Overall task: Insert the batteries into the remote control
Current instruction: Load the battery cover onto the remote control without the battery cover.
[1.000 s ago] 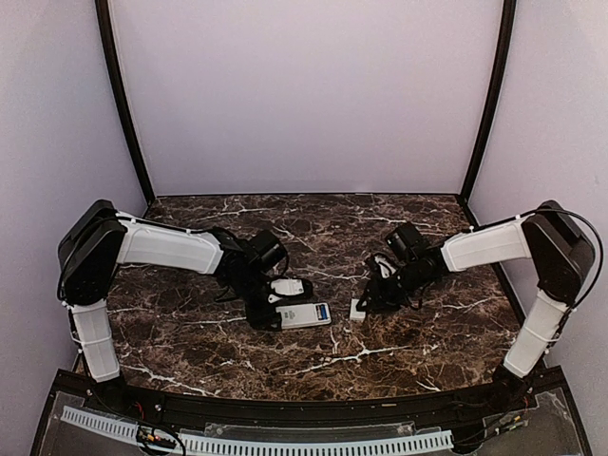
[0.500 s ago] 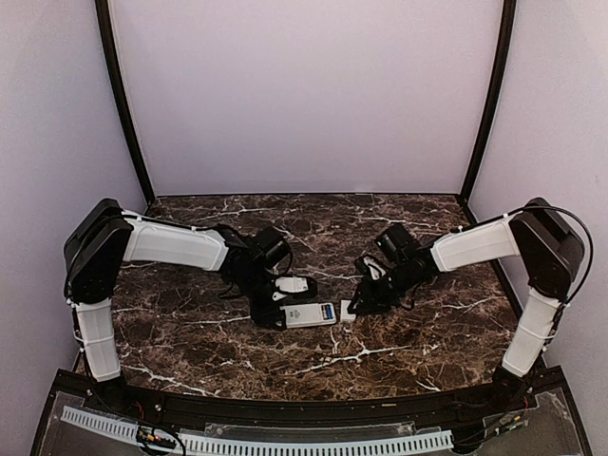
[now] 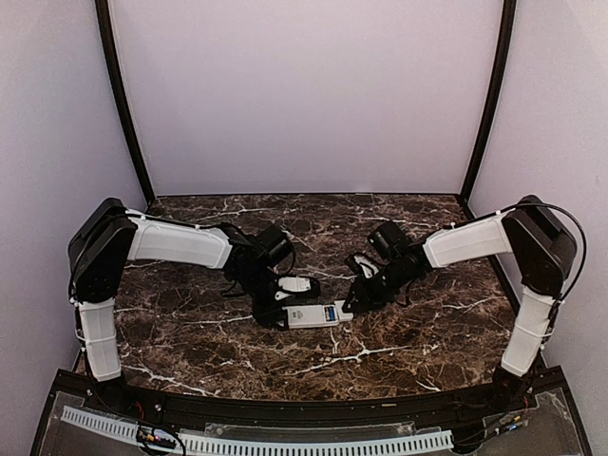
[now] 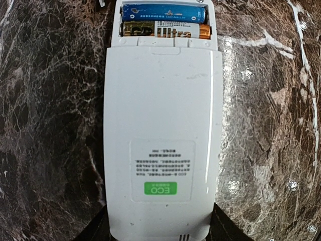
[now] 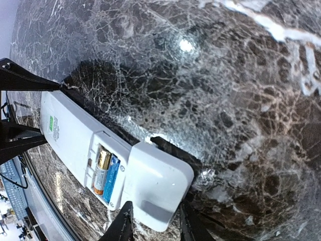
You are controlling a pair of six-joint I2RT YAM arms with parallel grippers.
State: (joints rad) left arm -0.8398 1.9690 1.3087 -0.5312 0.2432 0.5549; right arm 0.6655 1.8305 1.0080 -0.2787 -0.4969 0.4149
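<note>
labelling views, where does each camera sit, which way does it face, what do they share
Top external: above and behind the bases, looking down at the marble table; both arms show, meeting at the remote control.
Left wrist: on the left arm, looking along the remote's back to the batteries; left gripper fingers flank its near end.
Right wrist: low over the table, facing the open compartment; right gripper holds the battery cover.
Shared: both wrist views show the two seated batteries.
</note>
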